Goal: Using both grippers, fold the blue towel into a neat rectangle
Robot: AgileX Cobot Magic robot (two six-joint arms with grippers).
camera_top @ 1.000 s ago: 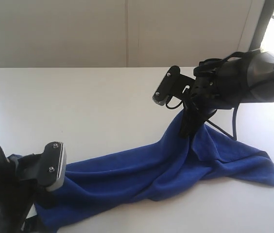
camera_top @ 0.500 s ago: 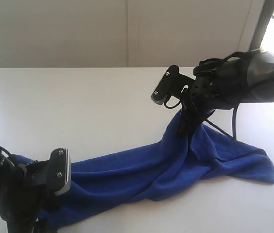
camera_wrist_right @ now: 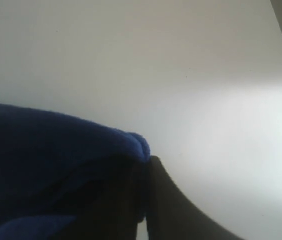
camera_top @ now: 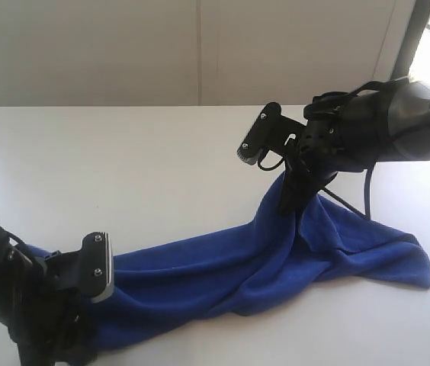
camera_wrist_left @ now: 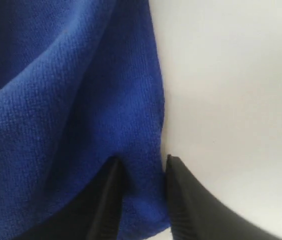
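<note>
One part of the blue towel [camera_top: 223, 267] rises off the white table [camera_top: 123, 168] right of centre, where the downward-angled right gripper [camera_top: 292, 200] stays clamped on its peak. The left gripper [camera_wrist_left: 141, 164], low at lower left, has sunk and narrowed since a second ago, now straddling the towel's end edge with its fingers [camera_wrist_left: 191, 205].

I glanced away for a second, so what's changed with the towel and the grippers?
The left gripper sank slightly lower and its fingers now straddle an edge of the blue towel. The right gripper stayed shut on the raised towel; the cloth barely shifted.
</note>
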